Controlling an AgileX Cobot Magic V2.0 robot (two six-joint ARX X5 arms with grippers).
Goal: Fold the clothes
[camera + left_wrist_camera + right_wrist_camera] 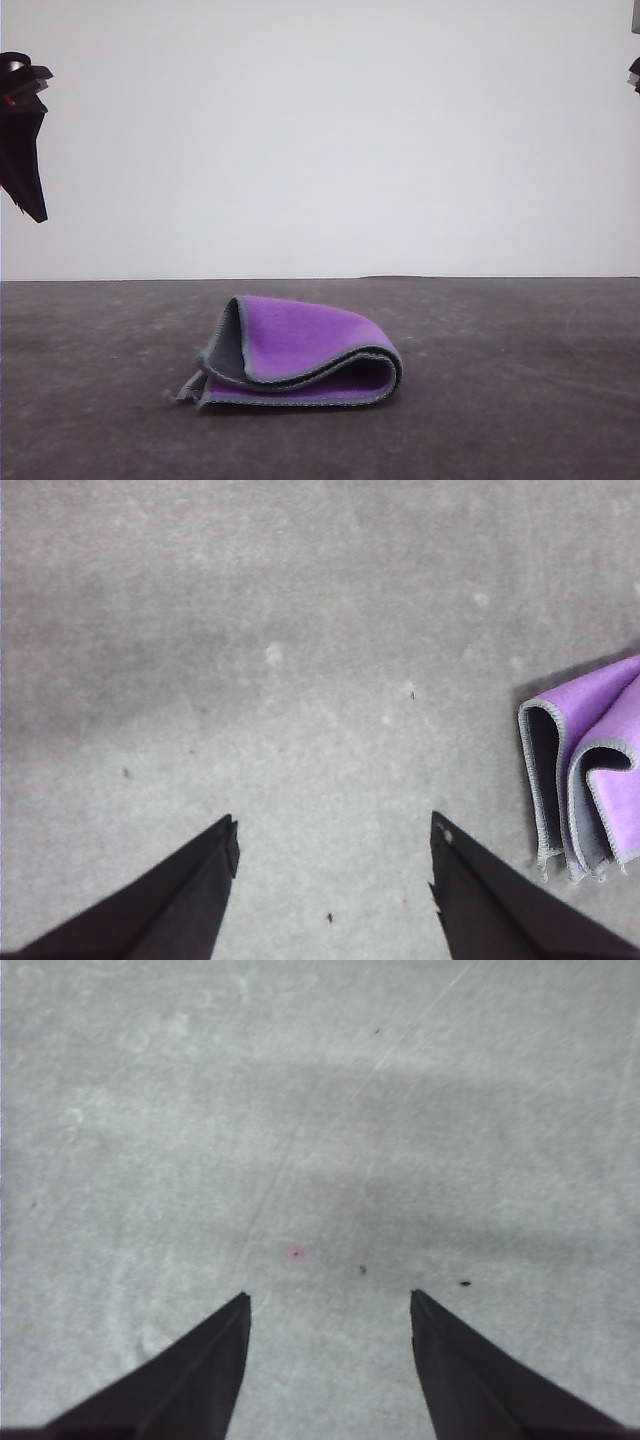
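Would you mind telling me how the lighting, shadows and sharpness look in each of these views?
Front view: even, soft light, white backdrop nearly blown out, the cloth sharp with little shadow. Left wrist view: slightly soft, a dim shadow band on the table, the open left pincer dark and featureless. Right wrist view: hazy, faint broad shadows on the table, the open right pincer likewise a silhouette.

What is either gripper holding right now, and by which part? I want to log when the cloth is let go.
Nothing is held. The left gripper and right gripper are open over bare table; the folded cloth lies untouched.
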